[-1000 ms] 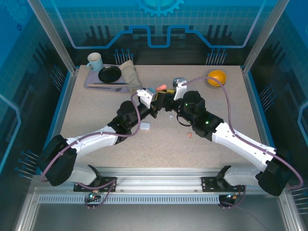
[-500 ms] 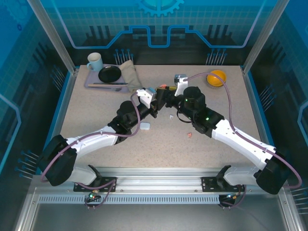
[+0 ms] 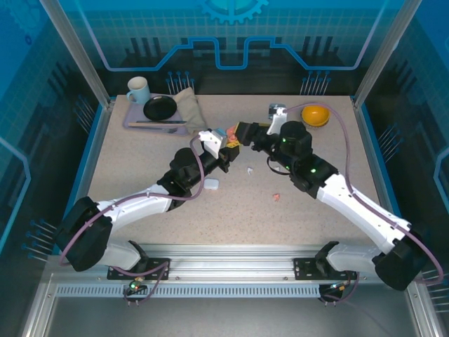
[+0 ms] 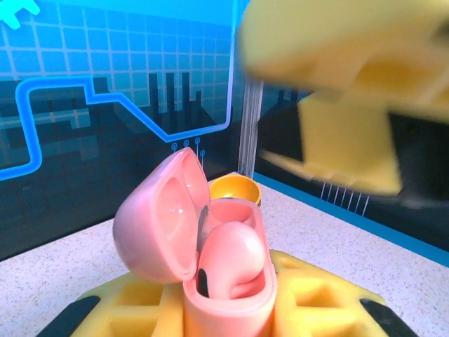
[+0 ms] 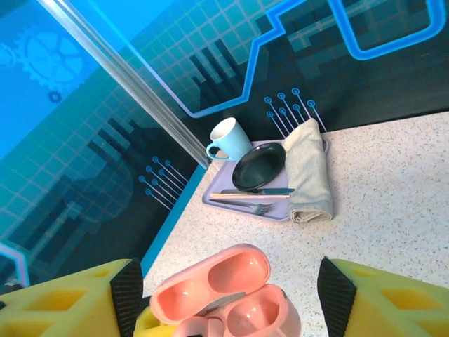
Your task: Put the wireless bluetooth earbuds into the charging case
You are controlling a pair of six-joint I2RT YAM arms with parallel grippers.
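My left gripper (image 4: 231,312) is shut on the base of a pink charging case (image 4: 228,281), which it holds upright with the lid swung open. One salmon-pink earbud (image 4: 235,256) sits in a slot; the slot beside it (image 5: 251,316) is empty. My right gripper (image 5: 230,298) stands open just off the case (image 5: 224,291), one finger on each side and touching nothing. From above, the two grippers (image 3: 226,146) (image 3: 247,133) meet at mid-table. A white earbud (image 3: 249,170) and a pink earbud (image 3: 276,197) lie loose on the table.
A pale case (image 3: 211,184) lies by the left arm's forearm. An orange bowl (image 3: 316,114) sits at the far right. A lilac tray (image 3: 137,121) at the far left carries a mug (image 3: 137,89), a black plate (image 3: 160,107), cutlery and a folded cloth (image 3: 186,107).
The right gripper has opened wide and drawn back a little, still close to the pink case. The left arm has held still with the case.
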